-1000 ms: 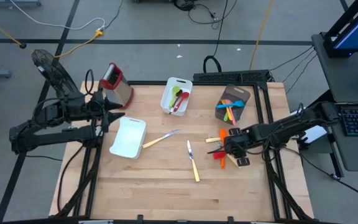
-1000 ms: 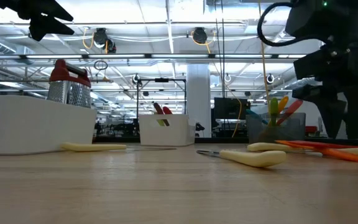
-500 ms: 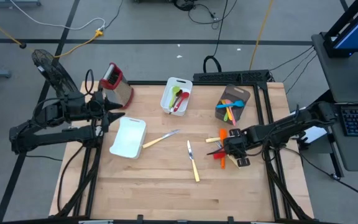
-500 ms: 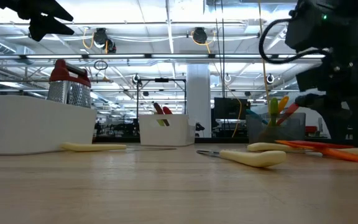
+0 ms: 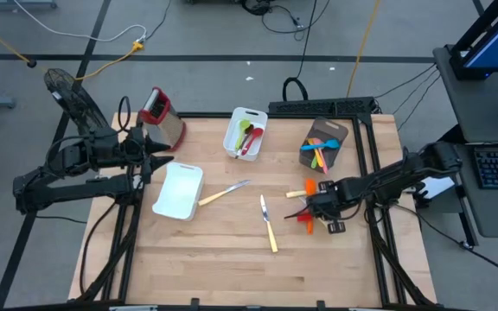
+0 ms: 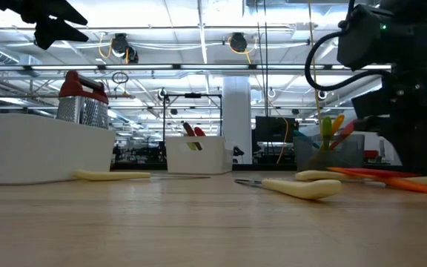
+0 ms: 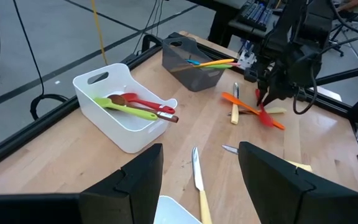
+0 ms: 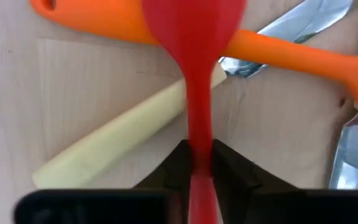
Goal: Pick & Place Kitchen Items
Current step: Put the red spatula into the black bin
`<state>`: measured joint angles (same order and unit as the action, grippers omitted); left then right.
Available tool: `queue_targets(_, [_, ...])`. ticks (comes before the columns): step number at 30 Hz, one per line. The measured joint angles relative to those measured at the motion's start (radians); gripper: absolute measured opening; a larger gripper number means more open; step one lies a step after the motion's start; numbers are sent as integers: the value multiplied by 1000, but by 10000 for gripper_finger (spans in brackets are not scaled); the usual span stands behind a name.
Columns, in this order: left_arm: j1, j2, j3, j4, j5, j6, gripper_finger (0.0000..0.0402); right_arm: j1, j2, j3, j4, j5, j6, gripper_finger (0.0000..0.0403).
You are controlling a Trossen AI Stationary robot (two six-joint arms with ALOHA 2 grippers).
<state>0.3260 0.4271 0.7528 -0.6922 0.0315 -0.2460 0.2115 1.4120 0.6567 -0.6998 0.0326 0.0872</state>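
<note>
Near the table's right edge, the right gripper pinches a red spoon's slim handle; its glossy bowl overlaps an orange spatula. The left gripper, fingers spread, hangs near the left edge.

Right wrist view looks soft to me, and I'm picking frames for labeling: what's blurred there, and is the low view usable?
Right wrist view: the red spoon fills the frame, soft-edged, pinched between dark fingers. Low view: the cream-handled knife is crisp, the right arm only a dark backlit shape against bright ceiling lights.
</note>
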Motion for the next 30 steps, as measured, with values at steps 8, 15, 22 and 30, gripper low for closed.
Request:
queue_targets(8, [0,0,0,0,1,-4,216,-2,-80,-3,-1,42,62,26])
queue_targets(15, [0,0,0,0,2,-4,216,-3,-171,21,-37,22,125,26])
queue_targets(22, [0,0,0,0,2,-4,216,-3,-218,146,-114,-141,143,26])
queue_targets(30, [0,0,0,0,2,-2,216,-26,-220,246,-5,-397,389,26])
